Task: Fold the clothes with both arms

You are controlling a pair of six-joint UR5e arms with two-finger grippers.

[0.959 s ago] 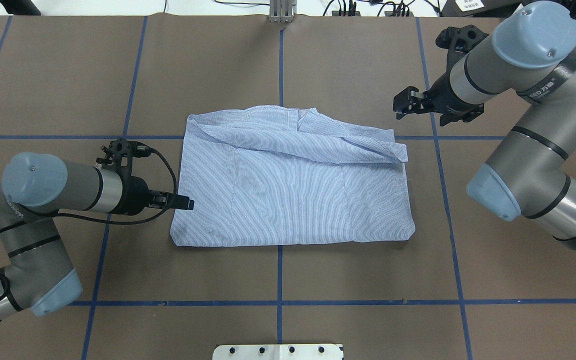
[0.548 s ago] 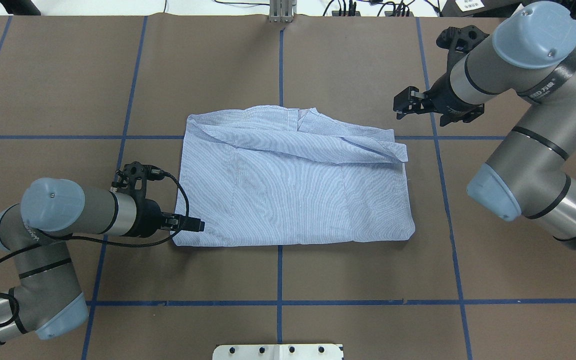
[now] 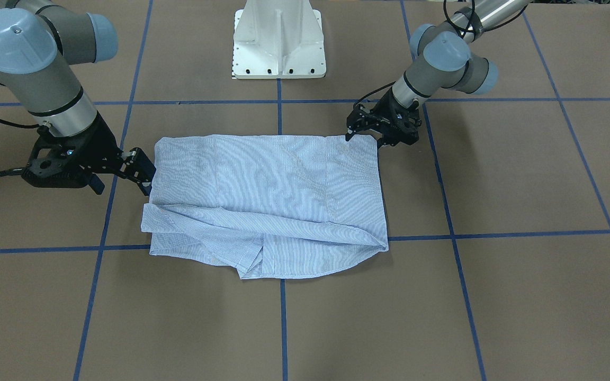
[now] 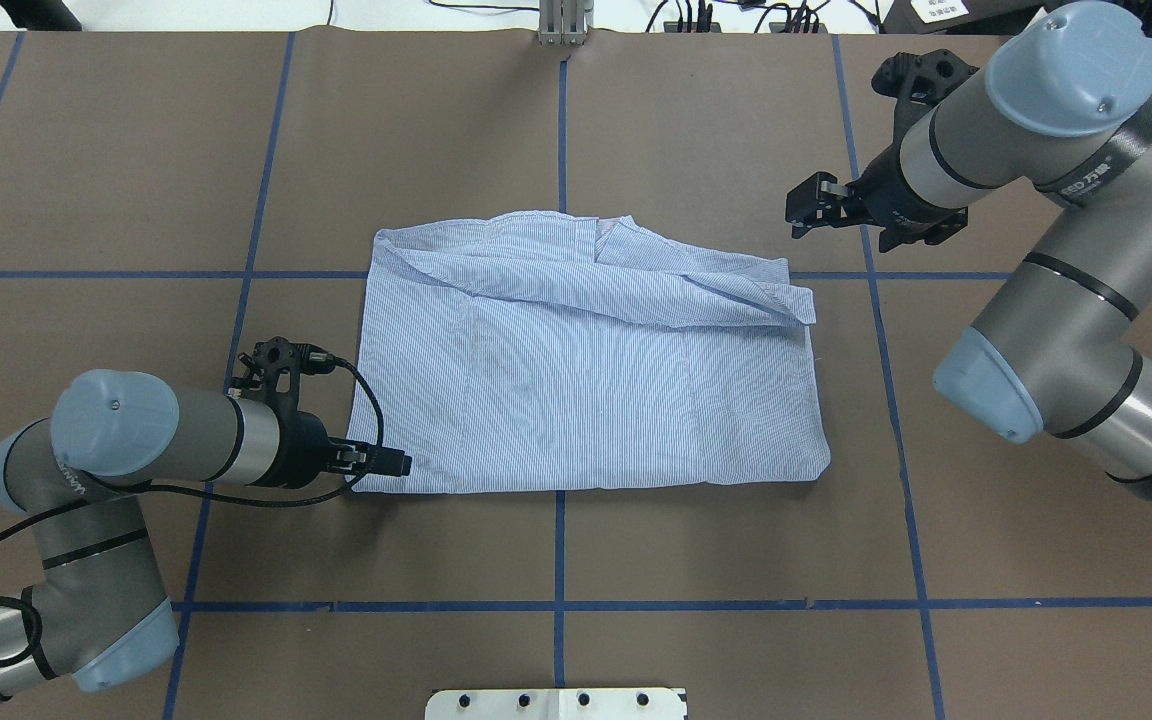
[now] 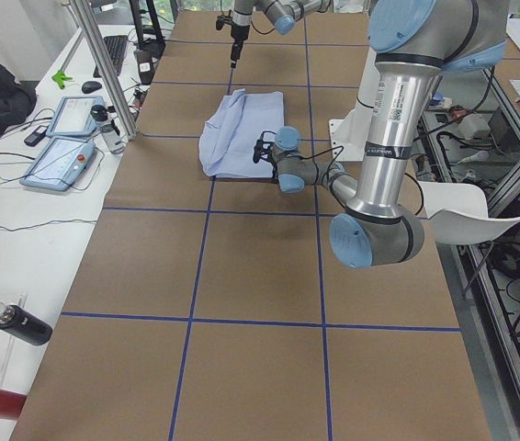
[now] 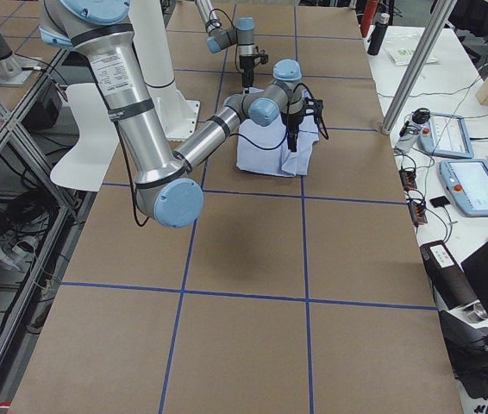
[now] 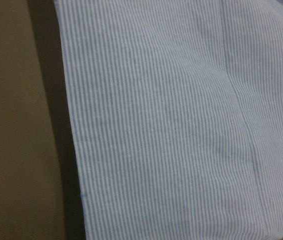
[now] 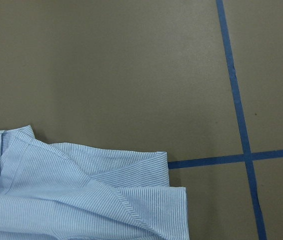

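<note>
The light blue striped shirt (image 4: 586, 380) lies folded into a flat rectangle mid-table, with a sleeve folded across its far edge (image 4: 636, 285). It also shows in the front view (image 3: 268, 196). My left gripper (image 4: 398, 464) is low at the shirt's near-left corner and its tip overlaps the hem. Its jaws are open, but edge-on, so I cannot tell whether they are moving. The left wrist view shows only striped cloth (image 7: 171, 125) beside brown table. My right gripper (image 4: 804, 208) is open and empty, hovering beyond the shirt's far-right corner (image 8: 171, 200), clear of the cloth.
The brown table cover (image 4: 736, 560) has blue tape grid lines. The white pedestal base (image 3: 278, 42) stands at the robot's side of the table. An operator and control tablets (image 5: 67, 138) are at the far table edge.
My left gripper has moved along the shirt's left edge toward the robot and slightly right, onto the near-left corner. My right arm has not moved.
</note>
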